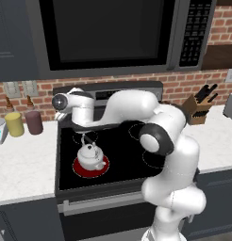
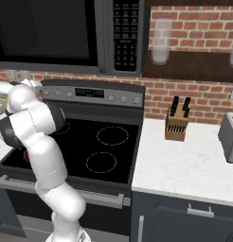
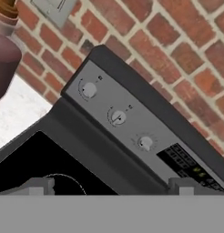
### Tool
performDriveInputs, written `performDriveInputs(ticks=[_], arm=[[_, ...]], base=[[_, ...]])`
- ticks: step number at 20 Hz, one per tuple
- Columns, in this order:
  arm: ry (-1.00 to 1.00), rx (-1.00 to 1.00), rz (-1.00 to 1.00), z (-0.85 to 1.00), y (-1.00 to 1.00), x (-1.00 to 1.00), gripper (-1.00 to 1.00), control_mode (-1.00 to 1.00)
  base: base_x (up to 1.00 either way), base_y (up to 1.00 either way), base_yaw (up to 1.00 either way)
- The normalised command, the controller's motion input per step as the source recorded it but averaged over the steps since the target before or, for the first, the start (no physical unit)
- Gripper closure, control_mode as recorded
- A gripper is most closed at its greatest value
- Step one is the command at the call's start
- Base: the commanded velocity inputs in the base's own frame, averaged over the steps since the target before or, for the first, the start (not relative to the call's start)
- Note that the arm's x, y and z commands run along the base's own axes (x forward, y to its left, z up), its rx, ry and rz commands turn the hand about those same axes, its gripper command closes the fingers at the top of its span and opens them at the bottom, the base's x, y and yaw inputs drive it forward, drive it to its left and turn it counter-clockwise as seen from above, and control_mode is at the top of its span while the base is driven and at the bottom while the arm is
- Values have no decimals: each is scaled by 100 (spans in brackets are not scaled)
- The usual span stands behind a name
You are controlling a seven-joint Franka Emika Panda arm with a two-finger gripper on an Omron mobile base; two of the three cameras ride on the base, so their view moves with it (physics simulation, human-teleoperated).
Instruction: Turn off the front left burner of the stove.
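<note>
The stove [image 1: 122, 141] sits in the worktop [image 1: 23, 164] below the microwave [image 1: 113, 33]. Near the stove's front left corner the front left burner [image 1: 90, 169] glows as a red disc, and a small white kettle [image 1: 91, 156] stands on it. The arm reaches over the stove's left side, and the gripper [image 3: 111, 184] hangs in front of the stove's grey back panel [image 3: 132, 127]. In the hand view, the jaws are spread wide, with one fingertip [image 3: 36, 185] at each side of the frame and nothing between them. Three round knobs [image 3: 117, 117] line the left end of that panel, beside its dark display [image 3: 189, 168]. A maroon canister [image 1: 34, 122] and a yellow one [image 1: 15, 124] stand on the worktop left of the stove; a knife block [image 2: 176, 122] stands to its right.
</note>
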Motion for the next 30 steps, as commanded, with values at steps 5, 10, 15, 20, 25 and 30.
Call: performDriveInputs(ticks=[5, 10, 15, 20, 25, 30], arm=[[0, -12, 0, -16, 19, 16, -100, -100], [0, -9, 0, -7, 17, 14, -100, -100], [0, -5, 0, -2, 15, 13, -100, -100], [0, 0, 0, 0, 0, 12, -100, -100], [-3, 0, 0, -3, 0, 14, -100, -100], [-4, 0, 3, -6, -5, 14, -100, -100]], base=[[0, 0, 0], [0, 0, 0], [0, 0, 0], [0, 0, 0], [0, 0, 0], [0, 0, 0]])
